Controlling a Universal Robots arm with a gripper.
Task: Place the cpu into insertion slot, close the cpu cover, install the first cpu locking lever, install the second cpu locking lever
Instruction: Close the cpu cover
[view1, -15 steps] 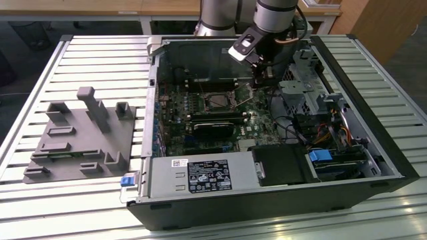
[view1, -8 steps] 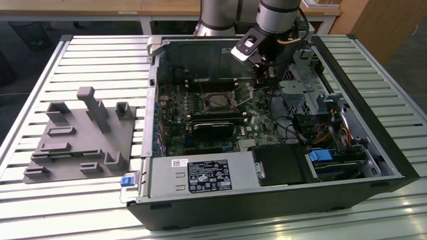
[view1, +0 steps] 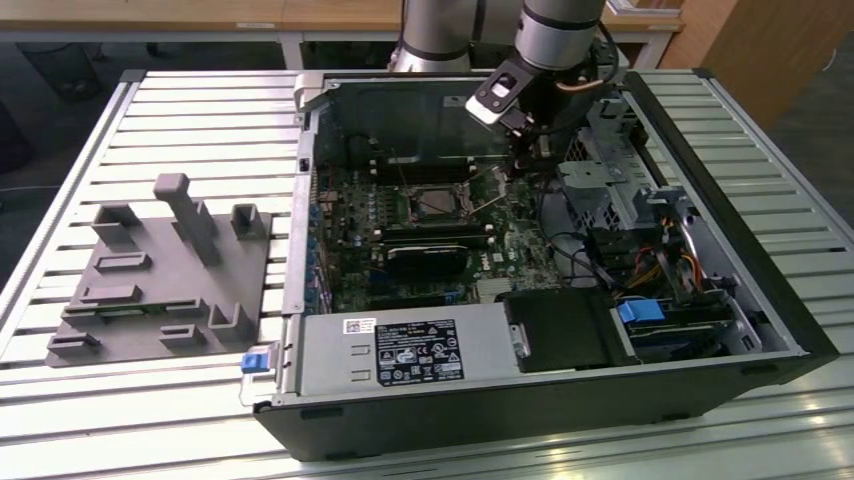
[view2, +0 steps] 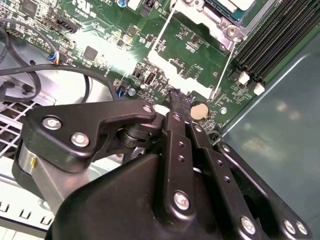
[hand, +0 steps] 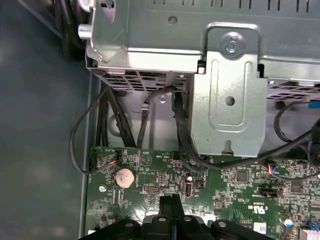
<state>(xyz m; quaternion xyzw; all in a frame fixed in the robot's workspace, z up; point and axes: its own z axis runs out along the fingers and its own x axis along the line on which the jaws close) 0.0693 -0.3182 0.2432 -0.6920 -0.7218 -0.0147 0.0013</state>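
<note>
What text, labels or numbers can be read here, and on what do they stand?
Power supply label: dense print and symbols, too small to read.
White sticker beside it: too small to read.
Motherboard white markings, first wrist view: blurred, unreadable.
Nothing can be quoted.

Bright overhead light glares off the slatted table (view1: 160, 420); the computer case (view1: 534, 410) interior lies shadowed.

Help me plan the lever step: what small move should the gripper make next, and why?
Probably nudge the shut gripper sideways against the nearer locking lever: the cpu cover looks down, yet both levers seem to stand unlatched, and the gripper hangs just beside that one.
</note>
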